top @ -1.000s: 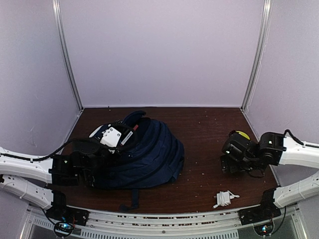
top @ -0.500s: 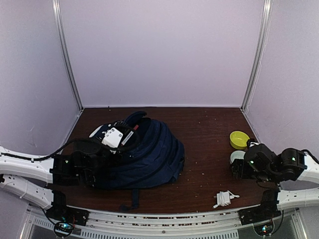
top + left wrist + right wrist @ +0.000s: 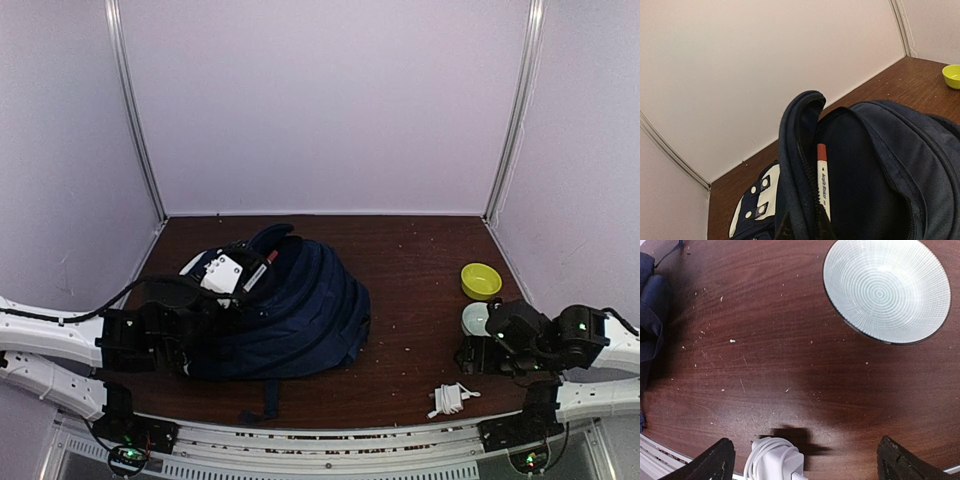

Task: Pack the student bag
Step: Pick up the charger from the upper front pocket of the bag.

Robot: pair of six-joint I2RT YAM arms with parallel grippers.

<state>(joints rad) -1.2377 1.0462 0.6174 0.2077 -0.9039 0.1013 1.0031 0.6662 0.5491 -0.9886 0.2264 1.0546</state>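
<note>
Student bag point(image 3: 290, 310) lies on its side with its mouth gaping, right up against the left gripper point(image 3: 203, 320). That one's fingers are pinched shut on the rim of the opening, so the bag spreads away from them toward the middle of the table point(image 3: 410, 250). Right gripper point(image 3: 807, 460) hangs low, its fingers point(image 3: 715, 462) spread wide and holding nothing, well apart from the bag. Pale ribbed bowl point(image 3: 885, 290) sits just ahead of those fingers, yellow bowl point(image 3: 481, 280) a bit beyond it. Bundled white cable point(image 3: 774, 460) lies under the gap between the open fingers, nearer one of them. Red-capped white marker point(image 3: 823, 182) stands inside the bag's mouth, just past the left fingers
</note>
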